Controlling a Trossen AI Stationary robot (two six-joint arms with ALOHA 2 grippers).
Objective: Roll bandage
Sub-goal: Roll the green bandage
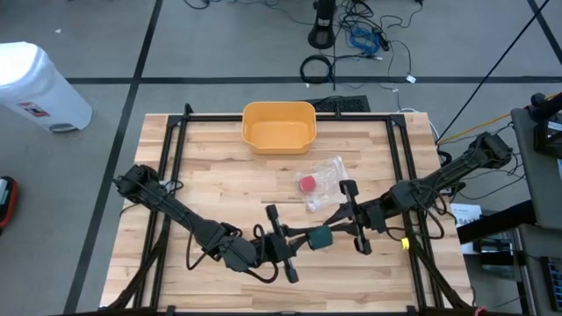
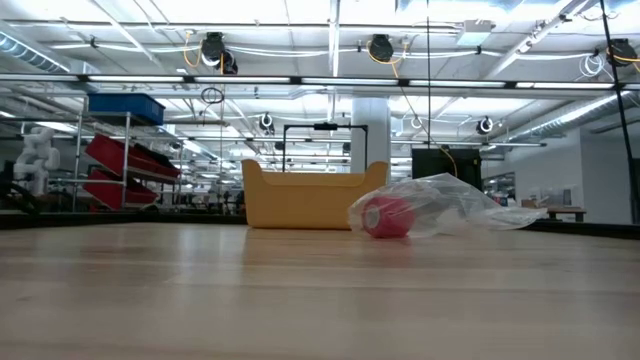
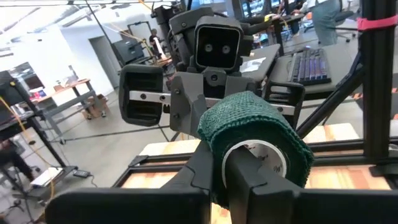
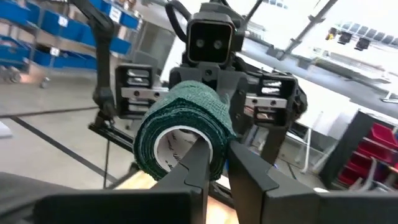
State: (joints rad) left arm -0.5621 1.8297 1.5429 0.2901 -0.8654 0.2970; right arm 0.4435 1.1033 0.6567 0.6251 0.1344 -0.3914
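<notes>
A dark green bandage roll [image 1: 320, 237] with a white core hangs in the air over the table's near middle, between my two grippers, which face each other. My left gripper [image 1: 305, 238] comes at it from the left and is shut on it. My right gripper [image 1: 339, 231] comes from the right and is also shut on it. The left wrist view shows the roll [image 3: 255, 134] end-on, and so does the right wrist view [image 4: 180, 127]. Neither the grippers nor the roll appear in the low view. My left gripper pinches the roll's wall [image 3: 214, 140], one finger [image 3: 249, 177] in the hollow white core and the other [image 3: 202, 171] outside on the green wrap. The fingers come level from the table's left. The roll is clear of the table, its axis level. My right gripper pinches the roll's wall [image 4: 219, 134] at the opposite end, one finger [image 4: 193, 171] inside the core and the other [image 4: 252, 171] outside. The fingers come about level from the table's right. The roll stays lifted clear between both grippers.
A clear plastic bag [image 1: 323, 183] with a red bandage roll [image 1: 307, 184] in it lies right of the table's centre, also in the low view [image 2: 388, 216]. A yellow bin [image 1: 278, 125] stands at the far edge. A black frame [image 1: 176, 132] runs around the tabletop.
</notes>
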